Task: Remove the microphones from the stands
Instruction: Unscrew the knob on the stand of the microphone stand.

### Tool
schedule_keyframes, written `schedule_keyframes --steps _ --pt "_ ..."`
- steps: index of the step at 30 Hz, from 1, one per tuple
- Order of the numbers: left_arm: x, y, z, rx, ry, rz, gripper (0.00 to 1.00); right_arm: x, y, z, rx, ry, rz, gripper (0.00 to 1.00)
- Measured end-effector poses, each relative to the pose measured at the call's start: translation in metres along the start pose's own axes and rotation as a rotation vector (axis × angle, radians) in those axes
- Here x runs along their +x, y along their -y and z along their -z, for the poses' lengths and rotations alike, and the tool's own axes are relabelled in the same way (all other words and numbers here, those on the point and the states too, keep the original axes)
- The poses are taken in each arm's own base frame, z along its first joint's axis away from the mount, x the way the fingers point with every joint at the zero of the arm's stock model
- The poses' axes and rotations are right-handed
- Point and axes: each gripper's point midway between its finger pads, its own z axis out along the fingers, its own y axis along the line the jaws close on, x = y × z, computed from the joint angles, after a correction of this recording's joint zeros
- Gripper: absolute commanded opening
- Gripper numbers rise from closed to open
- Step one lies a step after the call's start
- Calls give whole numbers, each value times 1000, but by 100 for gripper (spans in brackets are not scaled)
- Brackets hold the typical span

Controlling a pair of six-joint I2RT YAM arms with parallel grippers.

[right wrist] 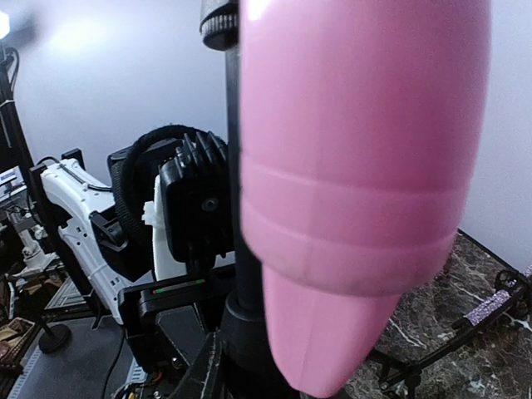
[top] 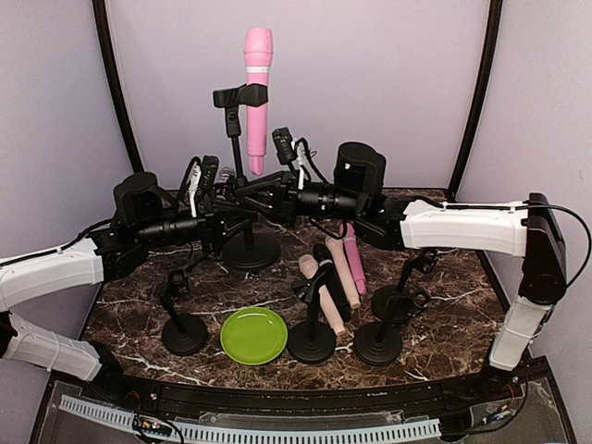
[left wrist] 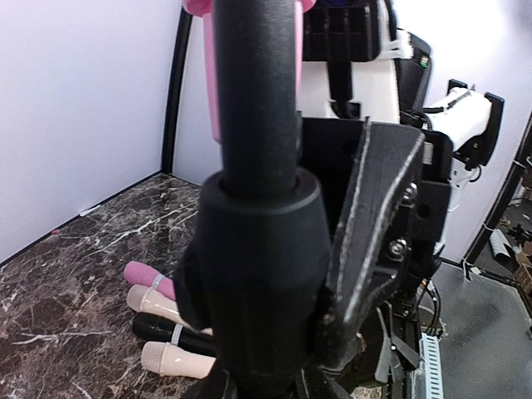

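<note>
- Sitting at 12 o'clock in the top view: the pink microphone [top: 257, 92], smooth and glossy with a tapered tail, upright in the clip of the stand [top: 239, 176].
- Stand is a matte black pole with a fat round collar and a disc base on the dark veined marble table [top: 444, 314].
- left gripper [top: 236, 217] pinches the pole at the collar. One scuffed black finger [left wrist: 374, 216] shows at 3 o'clock, the other's hidden behind.
- right gripper [top: 242, 190] is by the mic's tail. Its wrist cam has the pink mic big in the middle, fingers blocked, so can't tell whether they're spread.
- Shiny round green plate [top: 253, 334] lies at 6 o'clock from the base.
</note>
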Motion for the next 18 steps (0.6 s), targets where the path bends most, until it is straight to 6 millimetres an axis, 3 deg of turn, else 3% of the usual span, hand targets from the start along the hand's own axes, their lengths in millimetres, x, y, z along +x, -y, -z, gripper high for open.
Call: schedule_keyframes --steps 8,14,18 --pt "-2 38 0 230 2 -4 0 -4 -36 17 -294 -38 -58 11" --pt "-6 57 3 327 1 -13 0 -9 -50 25 -382 -43 -69 14" --pt "-9 61 3 338 6 -18 0 -12 -52 28 -358 -44 -61 32"
